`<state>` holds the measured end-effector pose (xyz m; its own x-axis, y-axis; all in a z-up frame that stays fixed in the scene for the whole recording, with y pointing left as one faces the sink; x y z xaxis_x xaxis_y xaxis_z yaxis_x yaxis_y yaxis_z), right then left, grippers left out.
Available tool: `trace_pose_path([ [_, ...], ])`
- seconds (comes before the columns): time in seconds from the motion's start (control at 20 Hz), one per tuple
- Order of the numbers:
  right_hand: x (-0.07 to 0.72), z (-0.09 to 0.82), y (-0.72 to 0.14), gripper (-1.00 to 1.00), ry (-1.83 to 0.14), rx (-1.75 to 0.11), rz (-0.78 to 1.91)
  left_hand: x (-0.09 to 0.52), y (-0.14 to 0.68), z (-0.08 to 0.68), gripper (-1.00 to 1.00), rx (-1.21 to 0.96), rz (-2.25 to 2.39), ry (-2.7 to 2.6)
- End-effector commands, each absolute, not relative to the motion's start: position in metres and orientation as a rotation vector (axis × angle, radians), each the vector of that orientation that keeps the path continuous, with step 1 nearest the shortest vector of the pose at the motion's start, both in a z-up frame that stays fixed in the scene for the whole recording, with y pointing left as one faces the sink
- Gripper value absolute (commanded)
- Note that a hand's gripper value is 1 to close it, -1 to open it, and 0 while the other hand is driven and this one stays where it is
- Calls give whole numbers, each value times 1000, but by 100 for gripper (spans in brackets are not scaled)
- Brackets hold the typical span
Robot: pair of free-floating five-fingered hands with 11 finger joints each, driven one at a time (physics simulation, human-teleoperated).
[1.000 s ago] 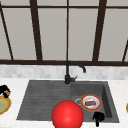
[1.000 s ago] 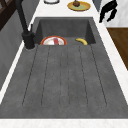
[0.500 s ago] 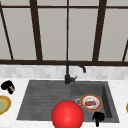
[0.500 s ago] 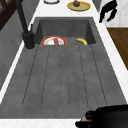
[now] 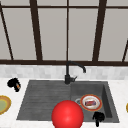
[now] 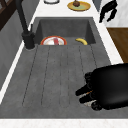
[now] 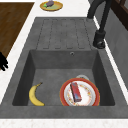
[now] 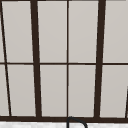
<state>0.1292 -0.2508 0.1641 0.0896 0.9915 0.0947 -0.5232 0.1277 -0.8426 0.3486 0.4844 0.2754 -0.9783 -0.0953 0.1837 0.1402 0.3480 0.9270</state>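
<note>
We note the left hand (image 5: 14, 84) hovering over the counter left of the sink (image 5: 37, 100), fingers curled around a small orange thing (image 5: 17, 86). Right hand (image 5: 98, 117) hangs at the basin's front, fingers relaxed downward, near the red-rimmed plate (image 5: 91, 102) and banana (image 7: 35, 95).
</note>
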Motion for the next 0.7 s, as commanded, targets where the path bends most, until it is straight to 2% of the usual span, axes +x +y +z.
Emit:
trace_pose_path([
  [0.0, 129, 164, -251, 0, -806, -743, 1296, 346, 459, 288, 100, -35, -1731, -2369],
  [0.65, 129, 164, -251, 0, -806, -743, 1296, 338, 372, 316, 100, -25, -1752, -2353],
])
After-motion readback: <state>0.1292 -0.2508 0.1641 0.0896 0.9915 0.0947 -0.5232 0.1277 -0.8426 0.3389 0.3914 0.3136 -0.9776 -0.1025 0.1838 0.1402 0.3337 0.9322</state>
